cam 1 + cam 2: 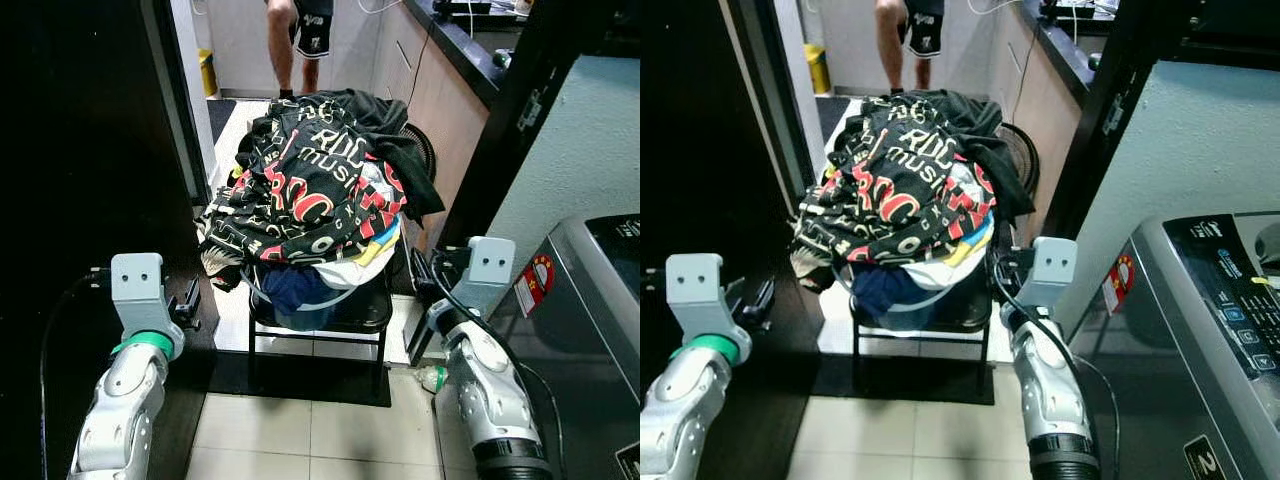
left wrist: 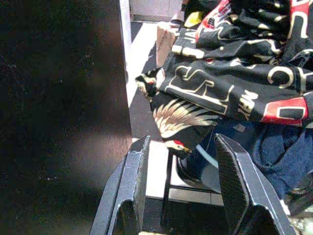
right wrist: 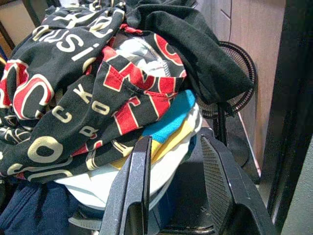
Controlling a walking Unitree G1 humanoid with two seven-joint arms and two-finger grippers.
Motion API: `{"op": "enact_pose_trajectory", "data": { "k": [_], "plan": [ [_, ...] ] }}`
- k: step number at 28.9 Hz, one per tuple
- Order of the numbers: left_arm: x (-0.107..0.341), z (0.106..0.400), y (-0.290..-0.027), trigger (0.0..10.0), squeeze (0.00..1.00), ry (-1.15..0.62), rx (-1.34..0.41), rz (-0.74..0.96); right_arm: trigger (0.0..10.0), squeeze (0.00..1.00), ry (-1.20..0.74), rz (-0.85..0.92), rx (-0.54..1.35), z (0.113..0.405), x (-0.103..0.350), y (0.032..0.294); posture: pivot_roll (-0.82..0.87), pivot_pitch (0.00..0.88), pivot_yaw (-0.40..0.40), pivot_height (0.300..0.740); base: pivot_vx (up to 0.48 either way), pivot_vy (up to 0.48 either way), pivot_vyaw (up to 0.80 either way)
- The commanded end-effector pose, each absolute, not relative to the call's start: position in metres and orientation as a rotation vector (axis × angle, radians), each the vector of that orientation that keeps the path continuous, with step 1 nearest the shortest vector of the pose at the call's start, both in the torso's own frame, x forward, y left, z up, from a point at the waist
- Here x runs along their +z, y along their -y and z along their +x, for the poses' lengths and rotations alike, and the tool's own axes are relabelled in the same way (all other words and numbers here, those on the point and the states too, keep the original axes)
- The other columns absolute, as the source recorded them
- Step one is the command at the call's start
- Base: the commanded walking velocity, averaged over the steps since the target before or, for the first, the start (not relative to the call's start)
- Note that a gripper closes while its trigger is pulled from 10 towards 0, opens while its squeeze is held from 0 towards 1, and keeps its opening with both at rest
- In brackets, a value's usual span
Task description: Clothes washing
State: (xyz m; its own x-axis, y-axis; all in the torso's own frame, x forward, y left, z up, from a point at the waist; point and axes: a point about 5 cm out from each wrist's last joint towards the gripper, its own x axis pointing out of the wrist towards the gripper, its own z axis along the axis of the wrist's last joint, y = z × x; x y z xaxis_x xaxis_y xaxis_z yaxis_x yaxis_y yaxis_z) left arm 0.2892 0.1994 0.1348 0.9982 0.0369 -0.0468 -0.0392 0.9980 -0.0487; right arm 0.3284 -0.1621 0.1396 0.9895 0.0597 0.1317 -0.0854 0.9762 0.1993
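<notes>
your left gripper (image 2: 178, 183) has its two long black fingers spread wide with nothing between them, raised at about 8 o'clock from the heaped pile of black clothes printed with red and cream lettering (image 1: 310, 180). through its wrist camera the hanging edge of that pile, a flap with a cream bird-feather print (image 2: 178, 120), droops just beyond the fingertips, apart from them. a dark wooden door panel (image 2: 58, 107) stands right beside this gripper on its outer side.

your right gripper (image 3: 173, 176) is also spread wide and holding nothing, raised at about 4 o'clock from the pile. just past its fingertips you face the lower layers of the laundry: a turquoise cloth (image 3: 171, 117), a yellow cloth and a white one, stacked under the lettered black fabric.

the pile overflows a pale round plastic basket (image 1: 300, 300) that sits on a black metal-framed chair (image 1: 320, 335), directly ahead of you at 12 o'clock on a pale tiled floor (image 1: 300, 430). a navy garment (image 1: 290, 285) shows inside the basket.

behind the pile at about 1 o'clock stands a black round floor fan (image 3: 239, 73). at 3 o'clock is a grey top-loading washing machine (image 1: 1215, 330) with a control panel. far ahead at 12 o'clock a person's bare legs (image 1: 292, 45) stand on the floor.
</notes>
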Motion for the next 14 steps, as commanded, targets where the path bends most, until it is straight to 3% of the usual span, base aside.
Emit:
{"op": "enact_pose_trajectory", "data": {
  "k": [1,4,14],
  "plan": [
    [0.1297,0.2893,-0.1971,10.0,0.00,-0.058,0.025,-0.052,10.0,0.00,0.122,0.201,0.061,0.3274,0.1364,0.1652,0.04,0.000,0.039,0.740,0.000,0.000,0.00],
    [0.1311,0.2904,-0.1945,10.0,0.00,-0.044,0.008,-0.050,10.0,0.00,0.125,0.199,0.060,0.3278,0.1366,0.1651,0.04,0.000,0.038,0.740,0.000,0.000,0.00],
    [0.1360,0.2921,-0.1873,10.0,0.00,-0.011,-0.032,-0.050,10.0,0.00,0.126,0.202,0.064,0.3269,0.1354,0.1621,0.04,0.000,0.029,0.740,0.315,0.000,0.00]
  ]
}}
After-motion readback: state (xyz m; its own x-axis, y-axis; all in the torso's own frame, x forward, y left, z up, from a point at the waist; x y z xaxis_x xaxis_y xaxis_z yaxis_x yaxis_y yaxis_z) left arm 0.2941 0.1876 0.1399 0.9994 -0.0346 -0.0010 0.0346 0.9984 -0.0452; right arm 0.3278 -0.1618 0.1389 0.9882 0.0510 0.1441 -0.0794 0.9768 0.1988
